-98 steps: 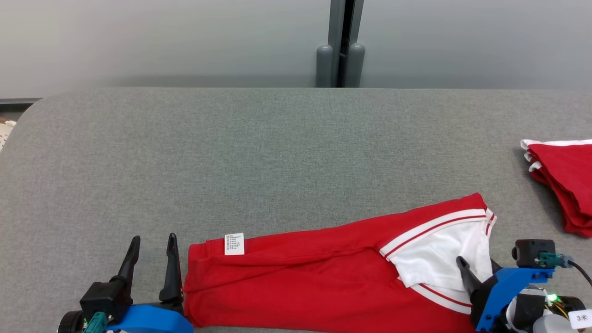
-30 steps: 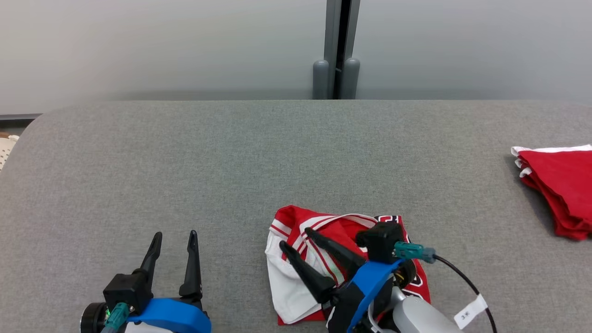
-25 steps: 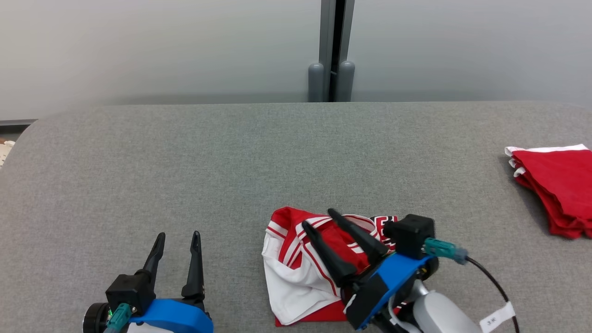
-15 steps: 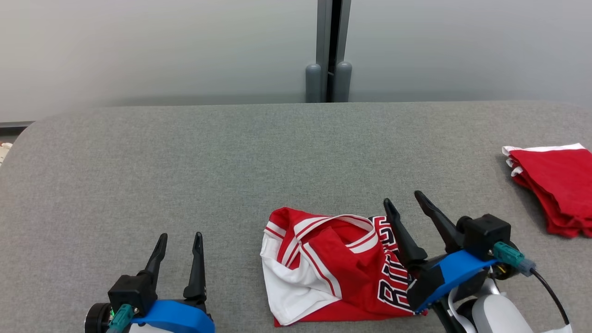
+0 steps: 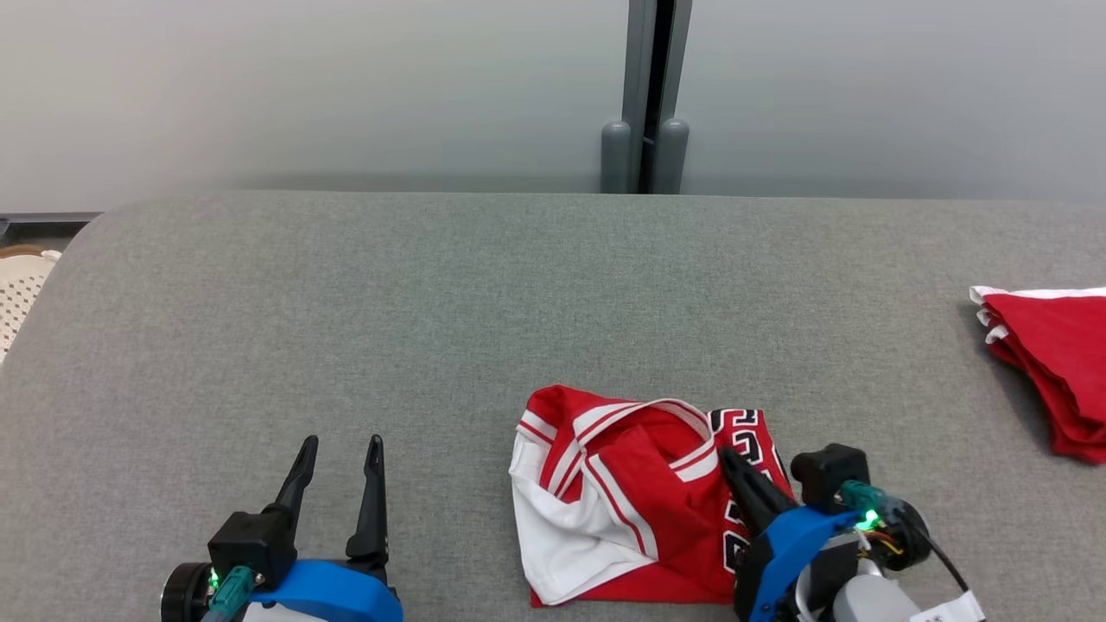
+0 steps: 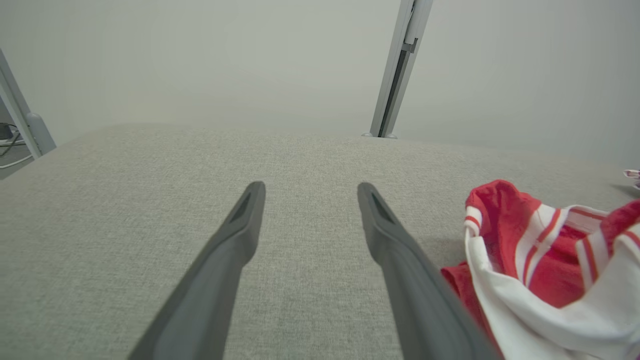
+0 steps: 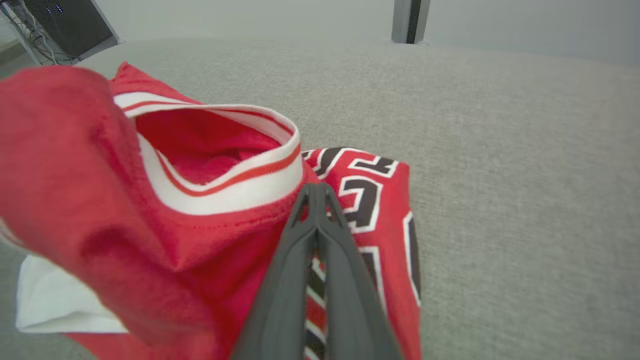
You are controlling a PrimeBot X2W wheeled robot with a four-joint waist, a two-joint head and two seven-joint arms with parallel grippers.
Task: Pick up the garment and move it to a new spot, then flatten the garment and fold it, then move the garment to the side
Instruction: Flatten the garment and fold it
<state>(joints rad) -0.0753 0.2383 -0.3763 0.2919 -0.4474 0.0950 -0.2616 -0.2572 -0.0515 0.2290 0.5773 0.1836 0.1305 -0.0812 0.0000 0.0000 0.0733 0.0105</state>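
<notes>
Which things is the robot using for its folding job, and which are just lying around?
Job:
crumpled red-and-white jersey
right end effector, shut by its collar
left end effector, open

Lying about:
folded red pile, far right
grey post behind the table

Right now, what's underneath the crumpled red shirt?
The red shirt lies bunched on the gray table. A white layer peeks out at its edge. Anything beneath the folds is hidden.

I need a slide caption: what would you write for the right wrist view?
Shut right gripper with tips at the striped collar of a crumpled red jersey on the grey table.
</notes>
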